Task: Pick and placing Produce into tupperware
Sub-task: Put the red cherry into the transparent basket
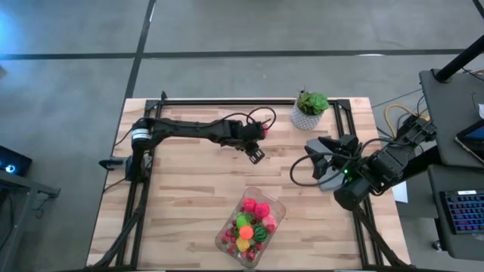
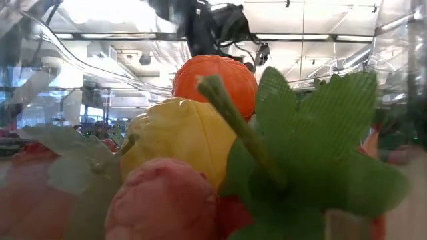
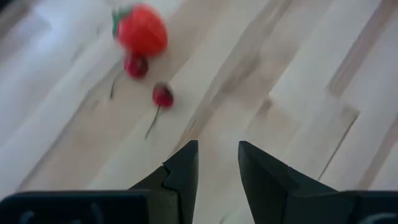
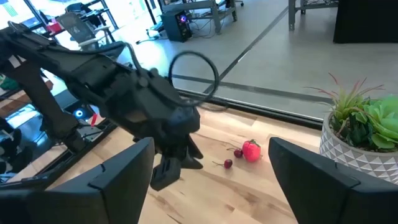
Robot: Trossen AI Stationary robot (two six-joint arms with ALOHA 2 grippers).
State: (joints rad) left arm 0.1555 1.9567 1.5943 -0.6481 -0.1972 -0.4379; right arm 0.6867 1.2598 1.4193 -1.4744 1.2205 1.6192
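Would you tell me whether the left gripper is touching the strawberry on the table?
Apart: the left wrist view shows bare wood between the left gripper and the strawberry.

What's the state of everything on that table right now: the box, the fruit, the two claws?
Clear box: open-topped, partly filled with toy fruit.
Strawberry: loose on the table.
Two cherries: loose beside it.
Left claw: empty, slightly open, above bare wood.
Right claw: wide open, empty.
Potted plant: upright.
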